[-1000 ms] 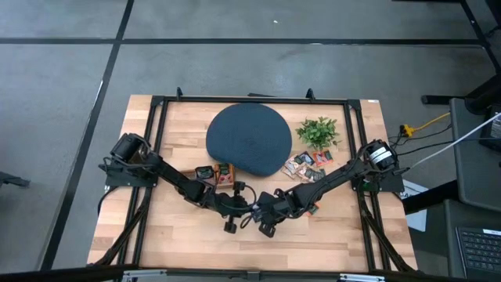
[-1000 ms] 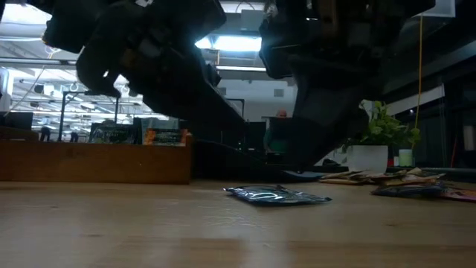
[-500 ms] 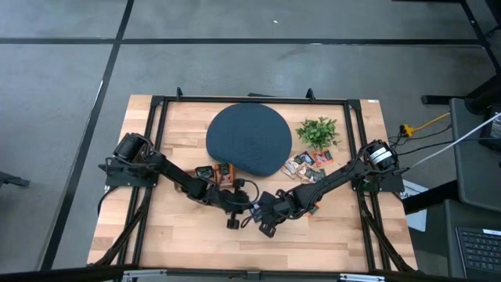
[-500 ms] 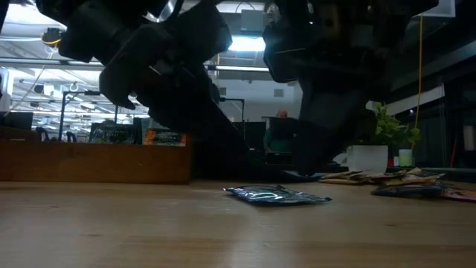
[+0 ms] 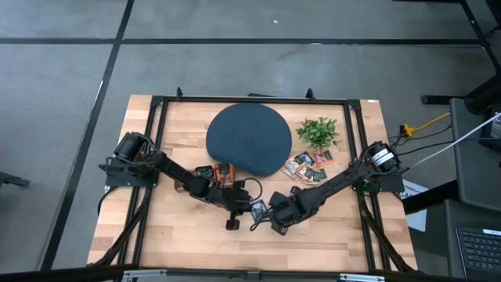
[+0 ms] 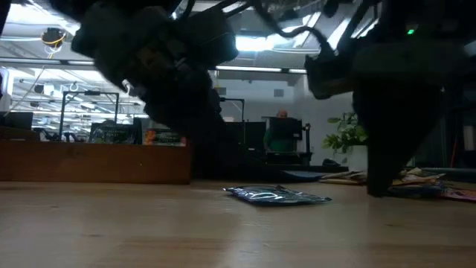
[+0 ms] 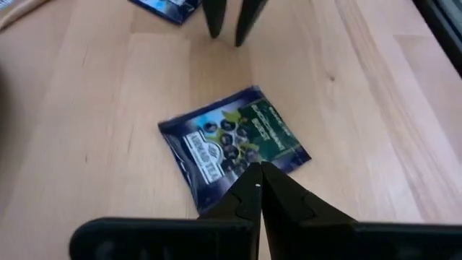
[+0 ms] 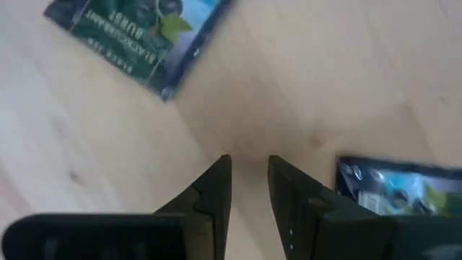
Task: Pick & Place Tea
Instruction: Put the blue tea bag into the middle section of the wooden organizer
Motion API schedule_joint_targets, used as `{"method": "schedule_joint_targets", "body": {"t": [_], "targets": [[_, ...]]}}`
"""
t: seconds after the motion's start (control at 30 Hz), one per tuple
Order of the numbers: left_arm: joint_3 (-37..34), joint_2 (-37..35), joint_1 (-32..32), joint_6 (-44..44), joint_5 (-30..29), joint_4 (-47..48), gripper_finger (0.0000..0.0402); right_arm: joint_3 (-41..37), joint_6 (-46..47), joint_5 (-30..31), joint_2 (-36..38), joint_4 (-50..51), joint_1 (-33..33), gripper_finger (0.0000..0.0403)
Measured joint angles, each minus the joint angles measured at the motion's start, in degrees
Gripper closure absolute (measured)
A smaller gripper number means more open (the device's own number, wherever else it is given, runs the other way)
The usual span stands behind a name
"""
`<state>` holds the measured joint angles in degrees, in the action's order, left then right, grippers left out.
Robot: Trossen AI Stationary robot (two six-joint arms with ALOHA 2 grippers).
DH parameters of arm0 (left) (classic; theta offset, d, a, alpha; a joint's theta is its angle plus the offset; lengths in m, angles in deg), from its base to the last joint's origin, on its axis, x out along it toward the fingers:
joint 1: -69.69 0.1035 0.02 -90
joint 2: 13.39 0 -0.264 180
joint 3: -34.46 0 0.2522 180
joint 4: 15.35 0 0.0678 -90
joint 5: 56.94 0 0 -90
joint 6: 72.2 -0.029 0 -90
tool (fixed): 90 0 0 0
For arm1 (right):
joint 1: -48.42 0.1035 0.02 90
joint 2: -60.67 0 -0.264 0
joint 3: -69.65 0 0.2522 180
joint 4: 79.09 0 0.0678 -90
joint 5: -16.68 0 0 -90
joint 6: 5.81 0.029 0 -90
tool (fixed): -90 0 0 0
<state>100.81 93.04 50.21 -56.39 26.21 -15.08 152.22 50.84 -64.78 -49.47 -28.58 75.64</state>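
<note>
A dark blue-green tea sachet [image 7: 234, 137] lies flat on the wood between the two grippers; it also shows in the high view [image 5: 257, 207] and the low view [image 6: 277, 195]. My left gripper [image 7: 257, 172] is shut, its tips over the sachet's nearer edge. My right gripper [image 8: 250, 167] is open by a narrow gap and points down at bare wood just past the sachet, toward the table's right. More sachets lie in a pile [image 5: 307, 166] right of the round dark disc [image 5: 249, 139]. Two others [image 5: 216, 172] lie at the disc's left. My left gripper's shut fingertips [image 7: 249, 180] stand over the sachet's edge [image 7: 242, 160], slanting down from the table's left. Whether they touch it I cannot tell. The sachet lies flat on the table.
A small green plant [image 5: 317, 131] stands right of the disc, at the table's far side. The right wrist view shows one sachet [image 8: 137, 36] ahead of the fingers and one [image 8: 401, 189] beside them. A black frame [image 5: 156, 106] rims the table. Bare wood lies along the near edge [image 5: 196, 243].
My right gripper has moved off the sachet toward the table's right, leaving it uncovered in the high view. My left gripper has barely moved. The sachet has stayed flat where it was.
</note>
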Motion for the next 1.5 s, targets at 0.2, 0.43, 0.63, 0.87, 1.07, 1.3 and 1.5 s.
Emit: {"method": "schedule_joint_targets", "body": {"t": [0.2,0.43,0.63,0.87,1.07,1.3,1.5], "targets": [[4.0,0.0,0.6,-0.5,0.5,6.5,0.0400,0.0,-0.1,1.4,2.2,-0.9,1.7,0.0309],[4.4,0.0,0.6,-0.4,1.3,7.7,0.0399,0.0,0.4,4.2,2.3,-1.5,3.6,0.0309],[5.1,2.0,0.8,0.0,2.5,7.8,0.0400,0.0,1.8,6.3,2.3,-1.8,4.1,0.0309],[13.0,6.6,1.0,-2.8,4.9,16.4,0.0400,0.0,1.9,6.4,2.3,-2.5,4.3,0.0309],[14.9,8.1,1.4,-4.0,5.0,18.9,0.0400,0.0,1.6,7.9,2.3,-5.3,4.6,0.0308],[14.9,8.7,1.8,-4.0,3.1,19.6,0.0400,0.0,1.6,12.2,2.3,-7.2,4.5,0.0308],[14.9,8.7,1.8,-3.9,2.0,19.9,0.0399,0.0,3.2,12.8,2.3,-8.2,4.3,0.0300]]}}
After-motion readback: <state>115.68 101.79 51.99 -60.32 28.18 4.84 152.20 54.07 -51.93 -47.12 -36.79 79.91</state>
